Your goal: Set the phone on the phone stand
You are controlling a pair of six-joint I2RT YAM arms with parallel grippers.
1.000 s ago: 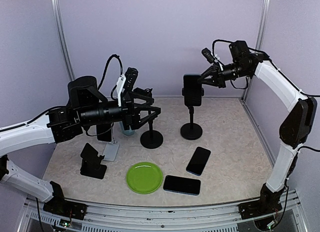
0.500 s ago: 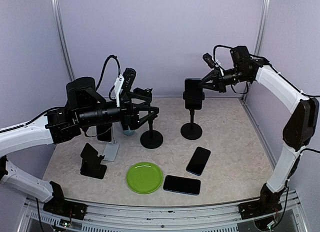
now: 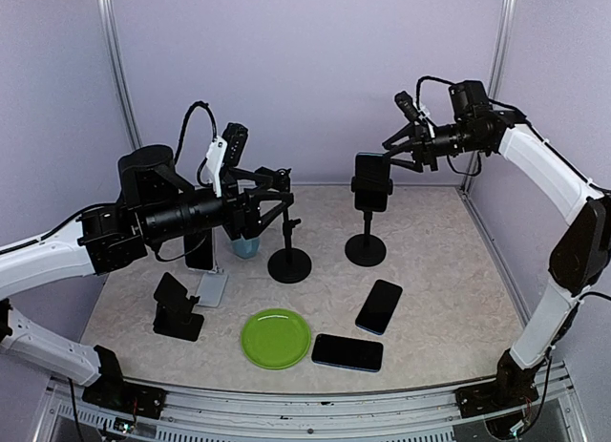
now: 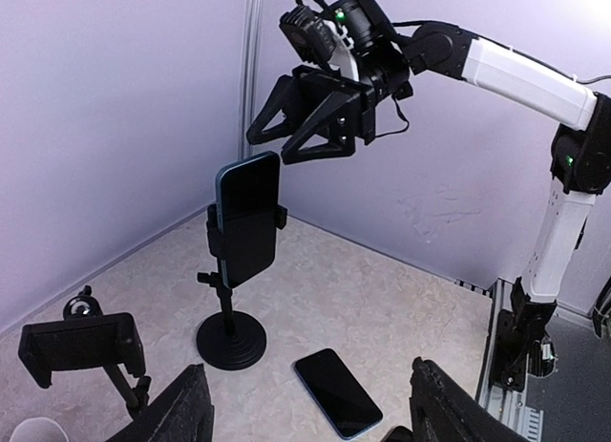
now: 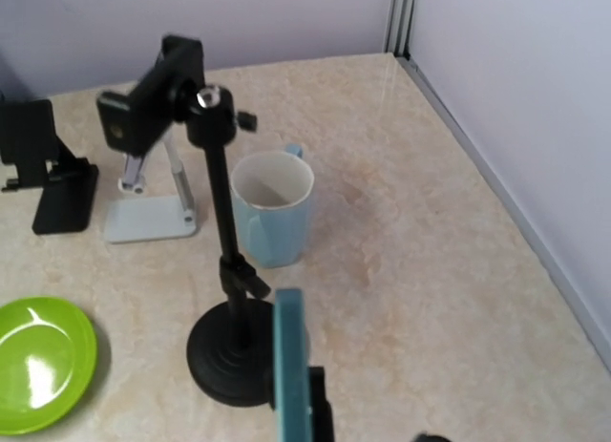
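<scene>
Since one second ago my right tool (image 3: 389, 152) has let go of the phone (image 3: 370, 181) and pulled back toward the far right corner. Now it hangs near the phone's upper edge, not touching, with its fingers about half open. My left tool (image 3: 284, 192) has drifted a little to the left; it is also partly open and carries nothing.

The phone stands upright in the clamp of the tall phone stand (image 3: 366, 246), so I judge that the placing is done and only the retreat remains. To do this well, I should keep the right fingers open and go up and back, never sideways across the phone's top. This stand is a thin pole on a small round foot, and I think a light push can tip it.

On the counter (image 3: 439, 270) I count:
- Four stands: the loaded one, an empty pole stand (image 3: 289, 264), a low black stand (image 3: 178, 308) and a white stand (image 3: 212, 287).
- One green plate (image 3: 275, 337).
- Three sure phones: the clamped one, a slanted phone (image 3: 379, 306) and a near phone (image 3: 347, 352), both lying flat.
- A dark slab (image 3: 200, 253) on the white stand, which may be a fourth phone; I cannot tell.
- One blue mug (image 3: 246, 247).
</scene>
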